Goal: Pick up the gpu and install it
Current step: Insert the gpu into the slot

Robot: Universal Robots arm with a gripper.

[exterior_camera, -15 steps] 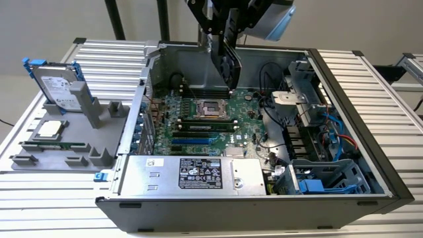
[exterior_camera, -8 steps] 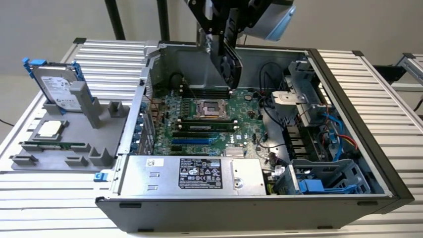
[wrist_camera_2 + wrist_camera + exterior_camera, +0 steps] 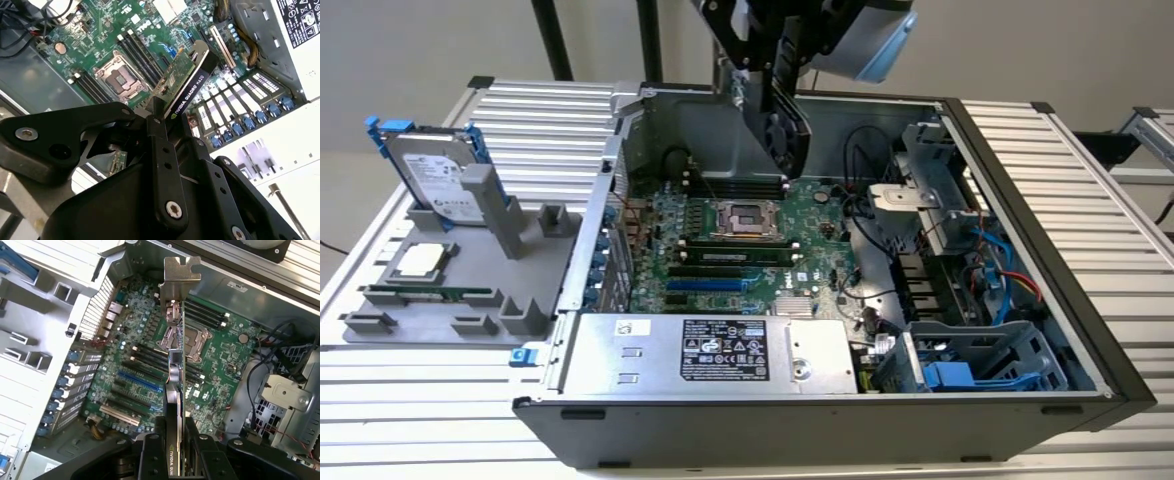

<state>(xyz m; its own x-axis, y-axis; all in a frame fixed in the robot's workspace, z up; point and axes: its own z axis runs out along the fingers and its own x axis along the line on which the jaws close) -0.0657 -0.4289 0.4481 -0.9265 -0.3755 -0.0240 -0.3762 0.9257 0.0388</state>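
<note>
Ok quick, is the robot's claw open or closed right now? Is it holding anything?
Gripper: closed, holding the gpu on edge over the motherboard.

Printed matter by carrier: white lettering (image 3: pixel 190 94) along the black edge of the gpu (image 3: pixel 177 75); a black label (image 3: pixel 734 351) with white symbols on the near silver power supply (image 3: pixel 620 362); a pale printed label (image 3: pixel 440 190) on the upright hard drive (image 3: pixel 416 150), exterior view's left.
</note>
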